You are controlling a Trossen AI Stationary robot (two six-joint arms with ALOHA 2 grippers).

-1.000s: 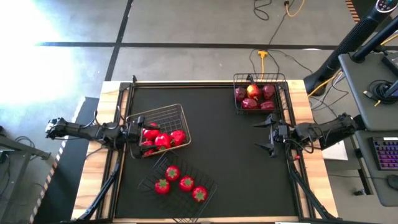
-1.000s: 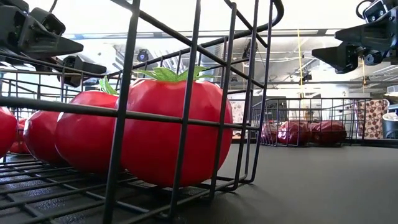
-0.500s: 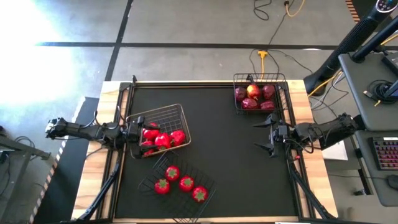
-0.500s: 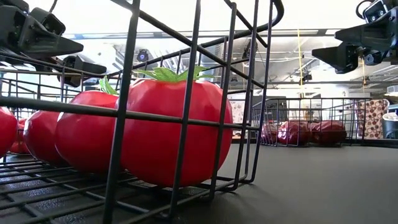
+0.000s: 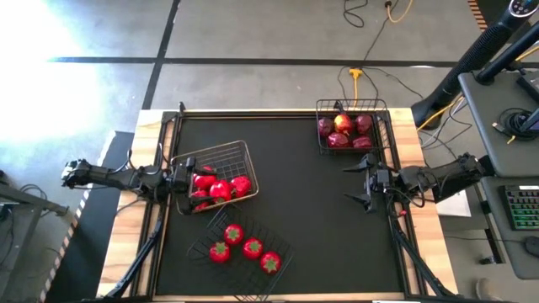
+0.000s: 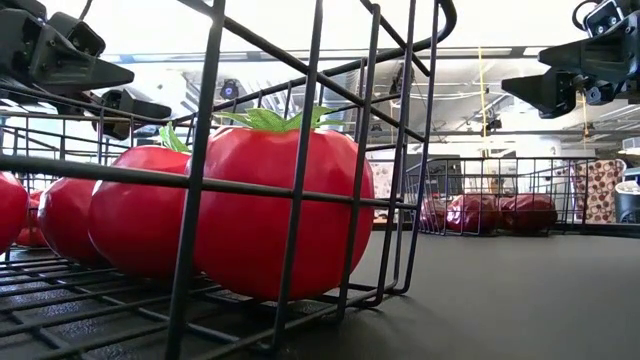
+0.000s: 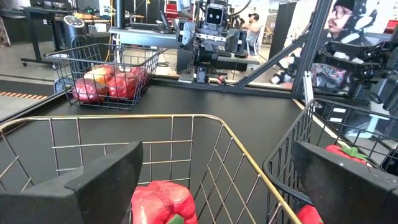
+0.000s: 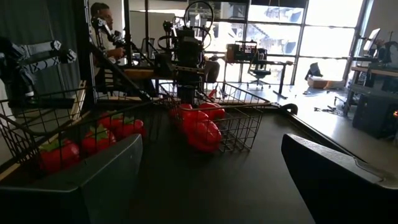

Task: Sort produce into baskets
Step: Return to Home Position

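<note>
Nothing budges since a moment ago. Left claw (image 5: 180, 182) hangs spread and empty over the pepper basket (image 5: 226, 146), glossy lumpy peppers (image 5: 221, 188) just ahead. Right claw (image 5: 354, 183), likewise spread and empty, sits near the apple basket (image 5: 351, 102). Green-topped tomatoes (image 5: 244, 247) lie nearer the left claw.
</note>
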